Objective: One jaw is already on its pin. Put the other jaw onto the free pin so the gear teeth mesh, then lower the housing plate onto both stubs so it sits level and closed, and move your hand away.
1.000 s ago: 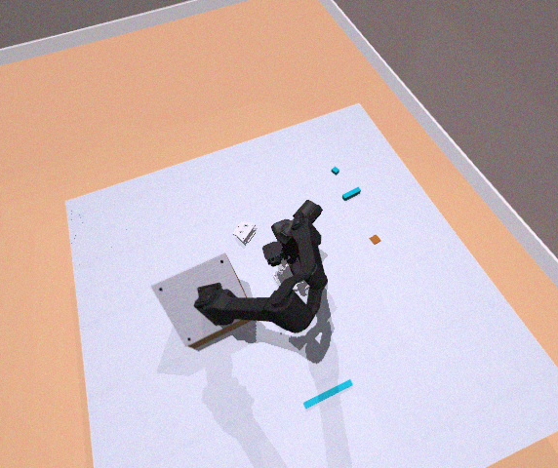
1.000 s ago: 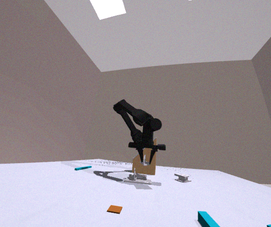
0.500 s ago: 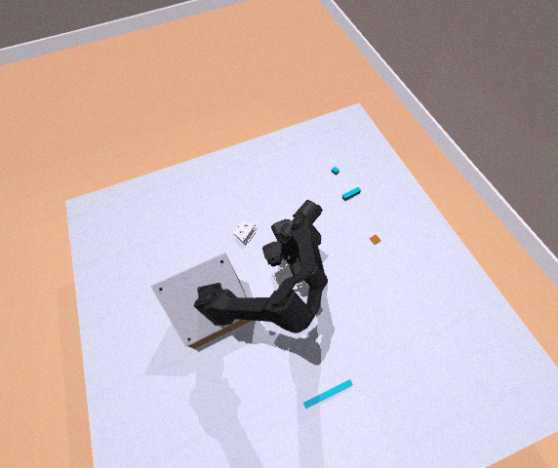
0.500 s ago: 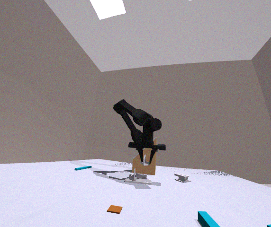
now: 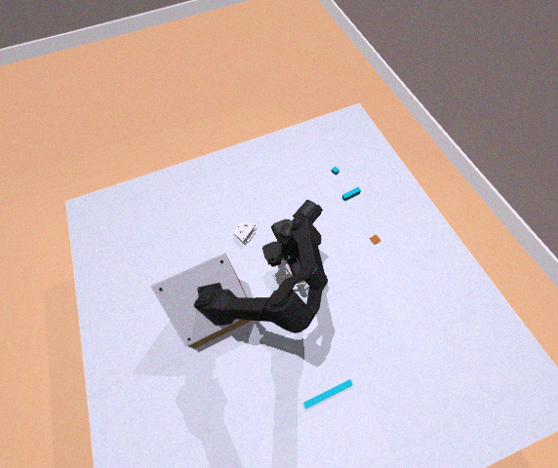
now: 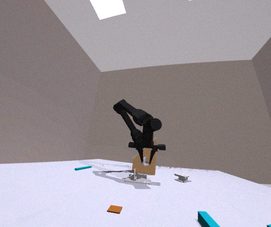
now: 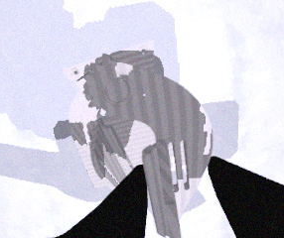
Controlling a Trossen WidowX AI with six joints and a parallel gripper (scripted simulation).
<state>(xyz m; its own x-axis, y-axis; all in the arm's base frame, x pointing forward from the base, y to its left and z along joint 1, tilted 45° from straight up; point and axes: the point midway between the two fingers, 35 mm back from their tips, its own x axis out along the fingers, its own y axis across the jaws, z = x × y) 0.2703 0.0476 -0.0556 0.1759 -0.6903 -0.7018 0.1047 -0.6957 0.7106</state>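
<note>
Jaw point(image 6: 145, 163) point(image 7: 162, 203) was up off the base, between the gripper's point(image 5: 285, 259) point(image 6: 146, 162) point(image 7: 177, 163) fingers, and they were partly open, clamped on it! Below sat the pale base point(image 5: 301, 289) point(image 6: 143, 181) point(image 7: 149, 46), a slim post point(image 6: 134, 173) standing up from it. Which pin was free, we could not tell; shadow striped the lot.

The job looked like lining up over that pin. Doing it well called for the jaw's hole square above it, teeth turned into the neighbour's gaps, then a slow, straight drop with a slight twist if it balked. Pressing tooth on tooth could have knocked the seated jaw loose.

Out at half past ten from the base in the top view lay a white spool-like piece point(image 5: 244, 231) point(image 6: 182, 177), probably the housing, waiting its turn. At two o'clock, an orange tile point(image 5: 375, 239) point(image 6: 114, 209); toward half past five, a long blue bar point(image 5: 328, 394) point(image 6: 83, 168); at one o'clock, a shorter blue bar point(image 5: 351, 193) point(image 6: 207, 219), all well apart from the work.
</note>
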